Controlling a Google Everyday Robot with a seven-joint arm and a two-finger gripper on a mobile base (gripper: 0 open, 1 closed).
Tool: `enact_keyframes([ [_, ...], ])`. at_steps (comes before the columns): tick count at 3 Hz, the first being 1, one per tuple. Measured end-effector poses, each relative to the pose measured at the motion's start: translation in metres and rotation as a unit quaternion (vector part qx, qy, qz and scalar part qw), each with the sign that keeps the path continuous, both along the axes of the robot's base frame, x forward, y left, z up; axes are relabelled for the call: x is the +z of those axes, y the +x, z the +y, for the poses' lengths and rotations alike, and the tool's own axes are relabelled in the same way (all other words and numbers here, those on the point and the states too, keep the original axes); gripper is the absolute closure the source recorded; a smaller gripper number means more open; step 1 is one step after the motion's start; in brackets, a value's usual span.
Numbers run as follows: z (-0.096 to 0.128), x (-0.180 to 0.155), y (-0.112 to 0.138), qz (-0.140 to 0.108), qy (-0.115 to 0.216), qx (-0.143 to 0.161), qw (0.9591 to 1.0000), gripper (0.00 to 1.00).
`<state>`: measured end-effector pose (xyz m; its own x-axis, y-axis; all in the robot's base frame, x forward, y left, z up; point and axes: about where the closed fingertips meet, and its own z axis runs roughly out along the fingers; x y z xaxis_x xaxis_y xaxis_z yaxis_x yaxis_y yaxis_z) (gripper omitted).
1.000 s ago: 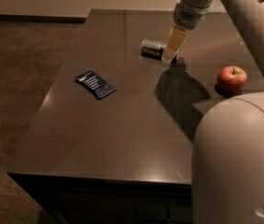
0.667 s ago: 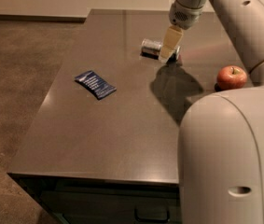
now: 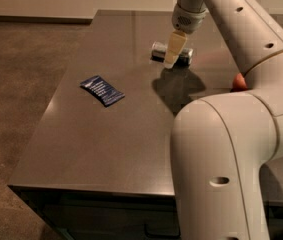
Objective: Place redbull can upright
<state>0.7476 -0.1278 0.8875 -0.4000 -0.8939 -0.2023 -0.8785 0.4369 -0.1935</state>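
My tool [image 3: 171, 59] hangs before the slim silver-and-blue metal can [image 3: 158, 49], which lies sideways on the dark surface [image 3: 106, 144] — gripping or not, I cannot tell; a flat dark-blue wrapper [image 3: 102, 90] lies well apart.

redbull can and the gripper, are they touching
Cannot tell. In the camera view the gripper overlaps the middle of the lying redbull can, so any contact or gap is hidden.
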Motion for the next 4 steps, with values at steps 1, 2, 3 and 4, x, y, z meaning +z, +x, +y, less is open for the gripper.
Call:
enact_keyframes([
  [1,0.007,-0.006,0.007,0.002,-0.005,0.008,1.0000,0.00],
  [2,0.014,-0.014,0.013,0.008,-0.011,0.016,0.9998,0.00],
  [3,0.021,-0.021,0.017,0.013,-0.018,0.025,0.9994,0.00],
  [4,0.027,-0.027,0.022,0.016,-0.023,0.032,0.9991,0.00],
])
